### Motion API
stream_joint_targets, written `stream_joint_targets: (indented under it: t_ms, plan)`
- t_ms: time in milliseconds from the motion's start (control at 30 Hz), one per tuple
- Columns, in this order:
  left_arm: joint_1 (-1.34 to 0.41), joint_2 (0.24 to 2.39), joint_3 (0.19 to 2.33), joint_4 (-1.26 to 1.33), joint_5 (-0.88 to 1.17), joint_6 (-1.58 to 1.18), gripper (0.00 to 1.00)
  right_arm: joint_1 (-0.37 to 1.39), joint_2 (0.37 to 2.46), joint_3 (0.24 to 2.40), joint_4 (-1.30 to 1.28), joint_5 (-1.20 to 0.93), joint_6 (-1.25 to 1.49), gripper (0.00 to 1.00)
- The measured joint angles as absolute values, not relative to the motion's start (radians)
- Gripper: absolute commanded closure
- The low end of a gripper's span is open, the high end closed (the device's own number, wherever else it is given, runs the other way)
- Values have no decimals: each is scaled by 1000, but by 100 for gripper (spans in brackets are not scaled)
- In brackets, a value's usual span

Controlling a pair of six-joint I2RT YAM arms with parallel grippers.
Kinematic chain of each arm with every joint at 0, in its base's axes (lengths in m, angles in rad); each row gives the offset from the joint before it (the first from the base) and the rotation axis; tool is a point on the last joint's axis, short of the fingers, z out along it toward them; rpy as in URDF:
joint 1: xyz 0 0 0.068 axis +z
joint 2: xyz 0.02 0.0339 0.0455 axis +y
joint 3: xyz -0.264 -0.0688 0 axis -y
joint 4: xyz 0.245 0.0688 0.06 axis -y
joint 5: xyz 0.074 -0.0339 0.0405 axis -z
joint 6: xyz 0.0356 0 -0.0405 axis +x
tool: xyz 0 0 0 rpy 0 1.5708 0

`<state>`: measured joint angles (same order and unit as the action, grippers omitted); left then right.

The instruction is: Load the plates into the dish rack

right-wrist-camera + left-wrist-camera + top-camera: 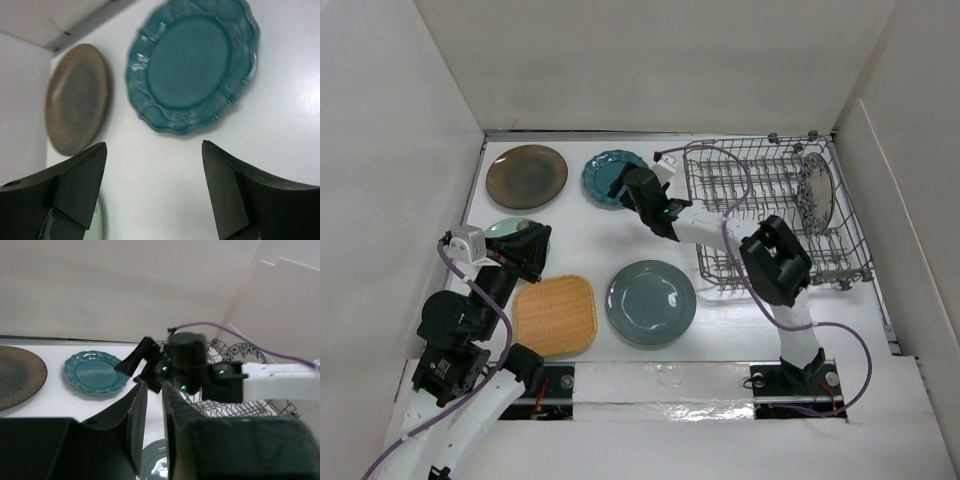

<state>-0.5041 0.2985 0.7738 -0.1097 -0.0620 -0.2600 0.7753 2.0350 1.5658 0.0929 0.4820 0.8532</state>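
Observation:
The teal scalloped plate (603, 172) (192, 65) (95, 372) lies flat at the back of the table. My right gripper (621, 186) (154, 145) hovers over its near edge, wide open and empty. The dark brown plate (527, 176) (77, 97) lies left of it. The white and blue floral plate (813, 192) stands upright in the wire dish rack (775, 215) at the right. The grey-blue plate (651, 302) and the tan woven plate (555, 315) lie near the front. My left gripper (527, 250) (154, 383) is raised at the left, its jaws a narrow gap apart with nothing between them.
A pale green plate (504, 228) lies partly under my left gripper. White walls enclose the table on three sides. The right arm (775, 262) reaches across in front of the rack. Purple cables run along both arms.

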Motion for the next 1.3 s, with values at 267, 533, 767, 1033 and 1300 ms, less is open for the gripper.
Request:
stream_joint_targets:
  t_ms: [267, 533, 767, 1033, 1300]
  plan:
    - [-504, 300, 774, -112, -81, -270, 59, 805, 2232, 1688, -7, 574, 1173, 23]
    - [-504, 300, 774, -117, -99, -272, 60, 810, 2323, 1729, -44, 580, 1411, 27]
    - [-504, 300, 774, -118, -107, -272, 61, 812, 2355, 1742, -62, 583, 1583, 38]
    - [-511, 300, 774, -119, -118, -274, 62, 811, 2397, 1778, -48, 585, 1731, 42]
    - [-511, 301, 774, -125, -123, -275, 63, 806, 2420, 1781, -20, 607, 1815, 57]
